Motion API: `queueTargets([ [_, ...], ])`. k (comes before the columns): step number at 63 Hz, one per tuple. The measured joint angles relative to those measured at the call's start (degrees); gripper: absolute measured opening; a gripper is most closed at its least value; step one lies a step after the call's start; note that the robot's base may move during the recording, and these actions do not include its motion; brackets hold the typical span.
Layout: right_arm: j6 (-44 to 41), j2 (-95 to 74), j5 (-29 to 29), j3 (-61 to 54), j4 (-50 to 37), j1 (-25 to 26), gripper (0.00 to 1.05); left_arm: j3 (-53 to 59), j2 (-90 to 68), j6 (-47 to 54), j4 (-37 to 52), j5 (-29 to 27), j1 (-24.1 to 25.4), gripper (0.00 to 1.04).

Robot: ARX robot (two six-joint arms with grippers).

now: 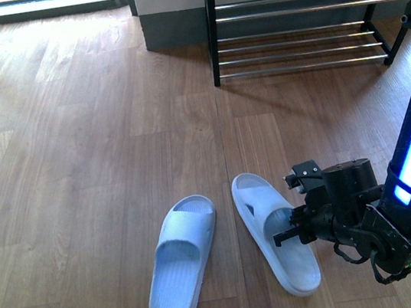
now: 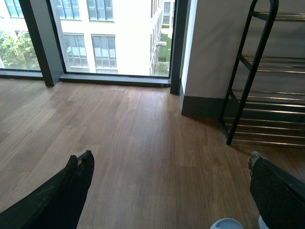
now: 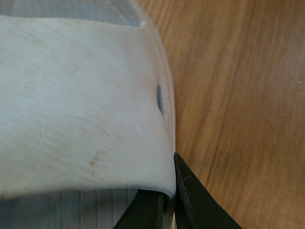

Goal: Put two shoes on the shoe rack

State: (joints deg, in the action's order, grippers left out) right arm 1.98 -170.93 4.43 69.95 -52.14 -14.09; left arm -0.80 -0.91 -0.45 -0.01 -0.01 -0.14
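The two shoes are pale blue slide slippers lying side by side on the wood floor: the left slipper (image 1: 183,262) and the right slipper (image 1: 273,229). My right gripper (image 1: 286,235) is shut on the outer edge of the right slipper's strap (image 3: 81,105). In the right wrist view the right gripper (image 3: 169,200) has its dark fingers (image 3: 195,200) pinching that edge. The shoe rack (image 1: 300,10), a black frame with silver rods, stands at the back right and shows nothing on its rods. In the left wrist view my left gripper (image 2: 169,160) hangs open above the floor, holding nothing, with a slipper toe (image 2: 227,224) just below it.
A grey baseboard and white wall (image 1: 171,27) run behind the shoe rack (image 2: 252,71). A floor-to-ceiling window (image 2: 109,33) lies to the left of the wall. Bare wood floor (image 1: 72,143) stretches between the slippers and the rack.
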Motion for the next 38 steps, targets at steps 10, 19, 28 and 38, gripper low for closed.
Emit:
queueTargets([
  [10, 3.7, 6.5, -5.2, -7.6, -4.6, 1.4, 0.01, 0.0, 0.0, 0.0, 0.0, 0.0, 0.0, 0.95],
  [19, 5.8, 16.8, -8.0, -16.7, -8.7, 3.3, 0.01, 0.0, 0.0, 0.0, 0.0, 0.0, 0.0, 0.95],
  [28, 6.1, 35.9, -7.7, -32.5, -10.7, 5.4, 0.01, 0.0, 0.0, 0.0, 0.0, 0.0, 0.0, 0.95],
  [38, 6.2, 57.9, -4.9, -44.4, -3.9, 7.3, 0.01, 0.0, 0.0, 0.0, 0.0, 0.0, 0.0, 0.95],
])
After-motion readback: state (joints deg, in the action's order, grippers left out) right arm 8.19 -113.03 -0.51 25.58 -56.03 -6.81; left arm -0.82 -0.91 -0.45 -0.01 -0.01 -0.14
